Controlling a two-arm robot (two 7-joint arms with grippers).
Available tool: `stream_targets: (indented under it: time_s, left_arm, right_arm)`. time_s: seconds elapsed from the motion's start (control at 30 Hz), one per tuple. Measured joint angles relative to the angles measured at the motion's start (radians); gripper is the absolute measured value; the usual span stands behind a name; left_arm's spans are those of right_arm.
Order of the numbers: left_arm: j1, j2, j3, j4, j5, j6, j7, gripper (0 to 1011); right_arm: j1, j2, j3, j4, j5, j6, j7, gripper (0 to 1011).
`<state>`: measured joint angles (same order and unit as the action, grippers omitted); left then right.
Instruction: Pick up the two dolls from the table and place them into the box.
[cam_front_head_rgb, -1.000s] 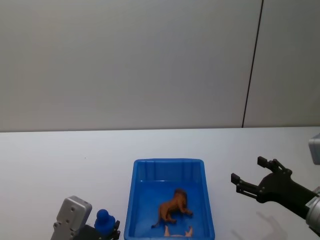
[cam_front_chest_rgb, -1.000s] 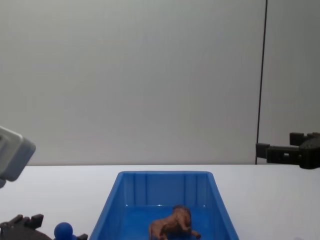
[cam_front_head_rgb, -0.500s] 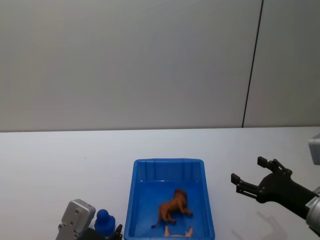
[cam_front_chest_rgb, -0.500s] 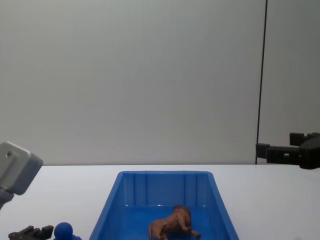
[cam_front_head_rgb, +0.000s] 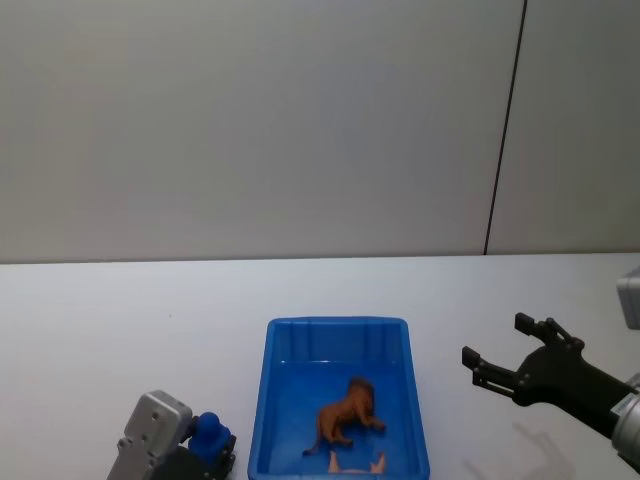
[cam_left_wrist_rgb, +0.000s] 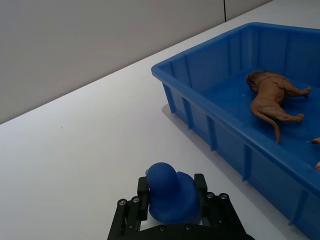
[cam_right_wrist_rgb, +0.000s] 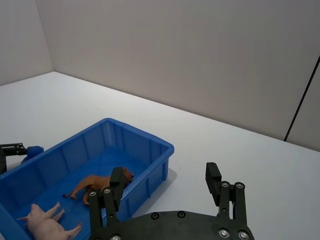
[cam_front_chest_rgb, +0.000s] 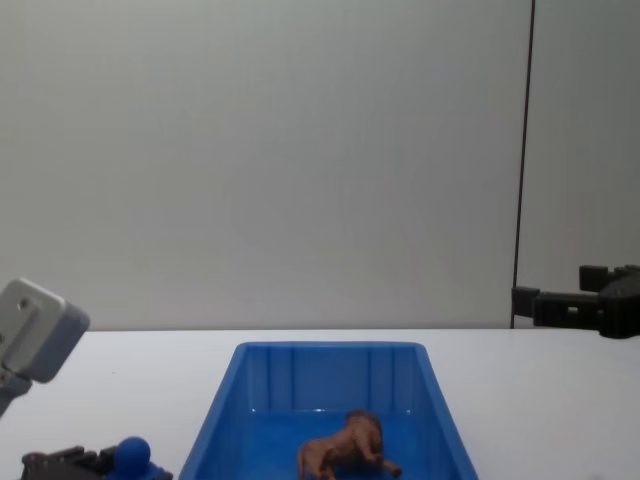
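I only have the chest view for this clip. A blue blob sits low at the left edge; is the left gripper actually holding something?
Observer: Yes. The left gripper is shut on a blue duck, beside the box, outside it.
Operator: I see a lion in the box. Anything else in there?
Observer: A pink pig lies near the lion.
Operator: And the right gripper?
Observer: The right gripper is open and holds nothing, over the table to the box's right.
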<state>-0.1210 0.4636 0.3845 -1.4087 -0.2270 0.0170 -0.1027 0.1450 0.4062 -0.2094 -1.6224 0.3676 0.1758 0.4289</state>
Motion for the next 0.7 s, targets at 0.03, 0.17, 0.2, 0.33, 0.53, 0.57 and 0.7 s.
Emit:
stream_targets:
  time_s: [0.03,0.17,0.2,0.33,0.53,0.57,0.7]
  left_arm:
    - [-0.001,0.000,-0.001,0.000,0.002,-0.001,-0.001,548]
    - [-0.011,0.004,-0.011,-0.008,0.017,-0.006,-0.005,516]
    - [-0.013,0.005,-0.014,-0.012,0.020,-0.007,-0.005,509]
    - [-0.026,0.009,-0.026,-0.034,0.040,-0.012,-0.006,487]
    - [-0.050,0.007,-0.036,-0.063,0.071,-0.017,-0.013,446]
    - [-0.055,0.006,-0.037,-0.067,0.077,-0.018,-0.016,442]
    - [-0.078,-0.007,-0.037,-0.081,0.100,-0.023,-0.033,416]
  right_arm:
    - [0.000,0.000,0.000,0.000,0.000,0.000,0.000,1001]
    - [0.000,0.000,0.000,0.000,0.000,0.000,0.000,1001]
    - [0.000,0.000,0.000,0.000,0.000,0.000,0.000,1001]
    - [0.000,0.000,0.000,0.000,0.000,0.000,0.000,1001]
    - [0.000,0.000,0.000,0.000,0.000,0.000,0.000,1001]
    - [0.000,0.000,0.000,0.000,0.000,0.000,0.000,1001]
    - [0.000,0.000,0.000,0.000,0.000,0.000,0.000,1001]
